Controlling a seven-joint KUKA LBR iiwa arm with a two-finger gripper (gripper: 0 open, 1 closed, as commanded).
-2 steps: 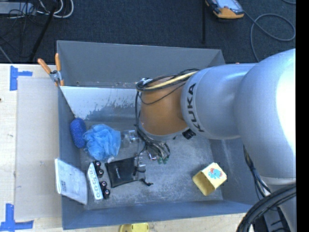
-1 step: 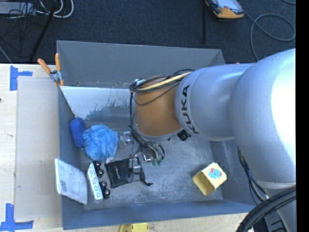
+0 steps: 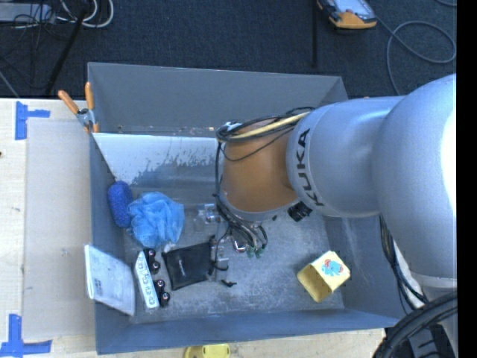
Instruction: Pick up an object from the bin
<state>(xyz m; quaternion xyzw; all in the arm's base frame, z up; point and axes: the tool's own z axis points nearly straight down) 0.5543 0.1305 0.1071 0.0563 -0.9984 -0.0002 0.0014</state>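
My gripper (image 3: 221, 253) reaches down below the arm's orange cover in the middle of the bin, at the right edge of a flat black pouch (image 3: 186, 265). The pouch lies tilted on the bin floor, and whether the gripper touches it I cannot tell. A small black scrap (image 3: 228, 282) lies just below the gripper. A light blue mesh puff (image 3: 156, 218) sits up and to the left of the pouch.
A dark blue roll (image 3: 118, 203) lies against the left wall by the puff. A white strip with black knobs (image 3: 150, 278) and a white packet (image 3: 110, 280) lie at the front left. A yellow block (image 3: 324, 275) rests at the front right.
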